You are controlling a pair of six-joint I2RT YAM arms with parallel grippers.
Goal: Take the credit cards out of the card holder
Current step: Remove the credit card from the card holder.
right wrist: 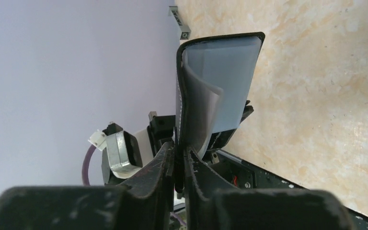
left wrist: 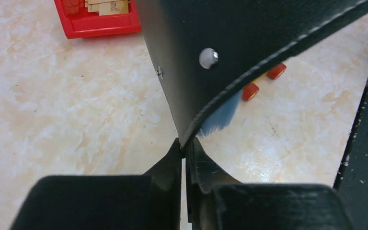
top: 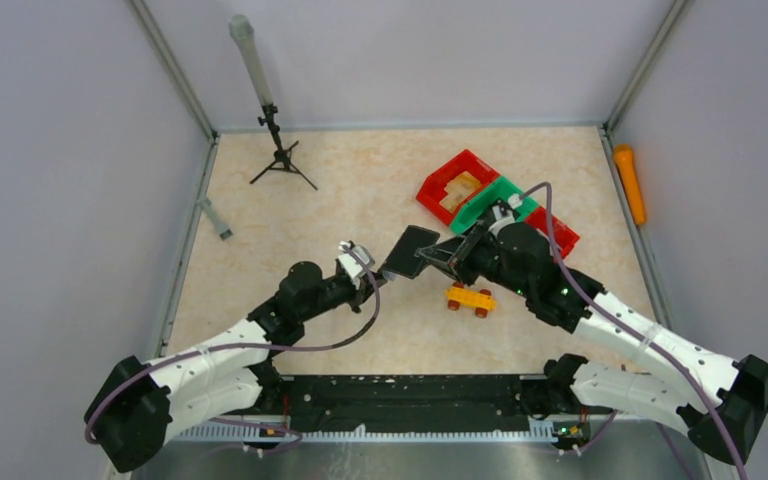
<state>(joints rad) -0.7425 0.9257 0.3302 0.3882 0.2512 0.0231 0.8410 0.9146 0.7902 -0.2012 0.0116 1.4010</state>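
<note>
The card holder (top: 410,252) is held up over the table between both grippers. In the left wrist view its black outer face (left wrist: 249,43) with a silver snap (left wrist: 208,58) fills the top, and my left gripper (left wrist: 185,146) is shut on its lower corner. A blurred blue edge (left wrist: 218,117) shows just behind that corner; I cannot tell if it is a credit card. My right gripper (right wrist: 179,153) is shut on the opposite edge, and the holder's greyish inner face (right wrist: 220,81) rises beyond it. From above, the left gripper (top: 373,272) and right gripper (top: 440,255) flank the holder.
A yellow-orange toy brick car (top: 471,298) sits on the table under the right gripper. Red tray (top: 457,185) with tan pieces, a green tray (top: 495,200) and another red one (top: 560,235) lie behind. A small tripod (top: 282,155) stands back left; an orange tube (top: 630,183) lies far right.
</note>
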